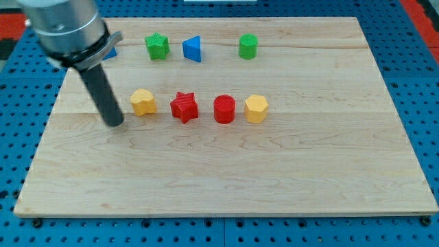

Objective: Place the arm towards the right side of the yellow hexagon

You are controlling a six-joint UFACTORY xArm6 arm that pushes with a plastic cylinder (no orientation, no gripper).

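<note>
At the view's left, my tip rests on the board just at nine o'clock of the yellow heart; no hand exists, only a bare rod; the yellow hexagon sits well apart at three o'clock, beyond the red star and red cylinder; nearly the whole approach remains.

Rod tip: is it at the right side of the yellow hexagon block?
No, my tip sits far left of the yellow hexagon block, beside the yellow heart block.

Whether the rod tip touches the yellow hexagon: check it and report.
Apart. The camera view shows my tip at the view's left, with the yellow heart, red star and red cylinder lying between it and the yellow hexagon.
</note>
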